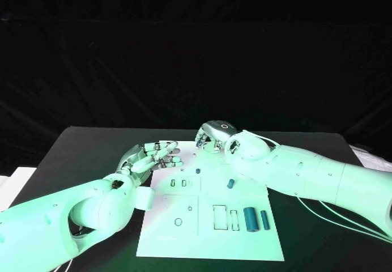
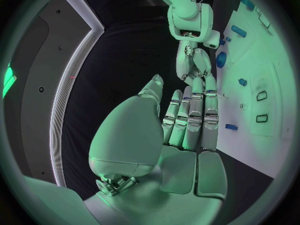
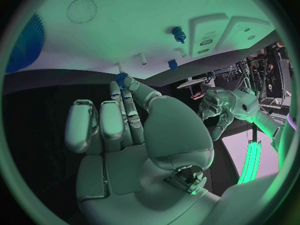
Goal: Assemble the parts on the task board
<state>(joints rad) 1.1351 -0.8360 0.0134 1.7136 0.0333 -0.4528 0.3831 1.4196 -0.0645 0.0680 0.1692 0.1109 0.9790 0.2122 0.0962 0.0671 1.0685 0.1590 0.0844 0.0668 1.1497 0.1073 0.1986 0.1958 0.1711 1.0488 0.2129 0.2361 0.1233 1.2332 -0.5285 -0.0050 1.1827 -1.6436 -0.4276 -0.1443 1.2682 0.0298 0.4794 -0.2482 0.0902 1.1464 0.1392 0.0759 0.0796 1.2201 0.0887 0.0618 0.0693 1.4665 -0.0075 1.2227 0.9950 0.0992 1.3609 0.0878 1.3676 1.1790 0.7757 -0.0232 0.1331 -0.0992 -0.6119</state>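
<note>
Your right hand (image 1: 219, 137) pinches a small blue part (image 3: 122, 78) at the task board's (image 1: 163, 226) far edge, slots just below; left hand (image 1: 155, 157) hovers spread, empty.

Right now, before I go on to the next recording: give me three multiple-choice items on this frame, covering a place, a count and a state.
1. The long blue cylinders lie on the board's
A. near right part
B. far left corner
C. middle

2. How many long blue cylinders lie side by side?
A. one
B. two
C. four

3. The right hand
A. lies flat on the table
B. grips a long cylinder
C. pinches a small blue part

Key: A, the long blue cylinders lie near and right on the task board; B, two lie together; C, the right hand has a small blue part at its fingertips.
</note>
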